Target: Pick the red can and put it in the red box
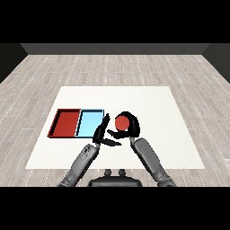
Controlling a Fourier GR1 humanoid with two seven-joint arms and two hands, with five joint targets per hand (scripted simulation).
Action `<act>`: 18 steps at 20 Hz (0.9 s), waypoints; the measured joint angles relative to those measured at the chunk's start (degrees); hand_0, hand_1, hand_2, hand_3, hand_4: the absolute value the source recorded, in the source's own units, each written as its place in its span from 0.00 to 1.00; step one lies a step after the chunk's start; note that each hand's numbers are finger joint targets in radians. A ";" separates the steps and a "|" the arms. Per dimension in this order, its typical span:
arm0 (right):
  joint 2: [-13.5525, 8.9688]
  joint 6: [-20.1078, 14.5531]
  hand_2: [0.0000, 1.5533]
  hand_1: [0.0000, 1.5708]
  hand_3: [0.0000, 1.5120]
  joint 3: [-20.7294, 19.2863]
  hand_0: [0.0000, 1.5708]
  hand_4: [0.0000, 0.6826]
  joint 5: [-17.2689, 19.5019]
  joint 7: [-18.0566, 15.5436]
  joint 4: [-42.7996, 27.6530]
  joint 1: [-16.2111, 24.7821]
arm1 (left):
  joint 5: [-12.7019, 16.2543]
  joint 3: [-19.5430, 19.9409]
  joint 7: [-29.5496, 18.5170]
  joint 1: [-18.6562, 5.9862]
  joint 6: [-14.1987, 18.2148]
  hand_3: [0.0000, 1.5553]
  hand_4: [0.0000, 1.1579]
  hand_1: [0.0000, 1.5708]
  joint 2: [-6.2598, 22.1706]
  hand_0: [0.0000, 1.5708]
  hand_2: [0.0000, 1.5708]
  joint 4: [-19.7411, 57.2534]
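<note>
Your right hand (130,126) is curled round the red can (121,122), the black fingers wrapping its far and right sides while the thumb reaches out to the left just beneath it. You see the can from above as a red disc, near the middle of the white counter (148,103) and just right of the trays (whether it stands on the counter or is lifted off it, this view does not tell you).

Your left hand (101,134) holds nothing. Its fingers are straight and point away from you, the palm turned toward the can, with the fingertips (107,117) close to the far right corner of the light blue tray (90,122). The hand stands just left of the can, and the right thumb reaches toward it in the gap between them; you cannot tell whether the two hands touch.

The red tray (66,122) lies at the left, side by side with the light blue tray and sharing a wall with it. The light blue tray sits between the red tray and the can.

Both grey forearms come in from the near edge, the left forearm (81,162) angling up to the right and the right forearm (150,159) angling up to the left.
</note>
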 measured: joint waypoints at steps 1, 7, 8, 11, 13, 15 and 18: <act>0.01 -0.70 0.93 0.93 0.92 0.79 0.93 0.98 0.01 0.24 -0.53 -0.03 | 0.76 -1.23 -0.27 -0.23 0.94 0.00 0.00 0.00 -0.03 0.00 0.00 0.43; 0.04 -1.37 0.93 0.95 0.93 1.77 0.95 0.94 -3.19 0.55 -0.44 -1.65 | 2.71 -2.22 0.12 -3.21 1.79 0.00 0.00 0.00 -0.13 0.00 0.00 1.63; 0.04 -1.99 0.94 0.96 0.93 2.77 0.96 0.96 -3.89 -0.18 -0.11 -1.62 | 3.38 -2.45 0.63 -4.13 2.33 0.00 0.00 0.00 -0.13 0.00 0.00 1.77; 0.05 -3.99 0.93 0.96 0.94 4.95 0.96 0.96 -4.99 -1.34 -0.02 -1.55 | 4.85 -2.72 -0.28 -5.47 2.70 0.00 0.00 0.00 -0.15 0.00 0.00 3.92; 0.05 -4.30 0.94 0.96 0.94 5.10 0.96 0.96 -6.09 -1.15 -0.08 -2.56 | 5.21 -3.05 -0.67 -5.10 2.36 0.00 0.00 0.00 -0.15 0.00 0.00 4.04; 0.05 -4.92 0.94 0.98 0.94 5.99 0.98 0.96 -6.55 -1.81 -0.50 -2.03 | 4.76 -2.46 -0.89 -3.62 0.96 0.00 0.00 0.00 0.16 0.00 0.00 3.32; -0.08 -4.78 0.94 0.97 0.93 6.32 0.97 0.95 -6.15 -1.44 -0.03 -2.34 | 6.34 -4.64 -2.38 -4.18 2.38 0.00 0.00 0.00 0.23 0.00 0.00 4.36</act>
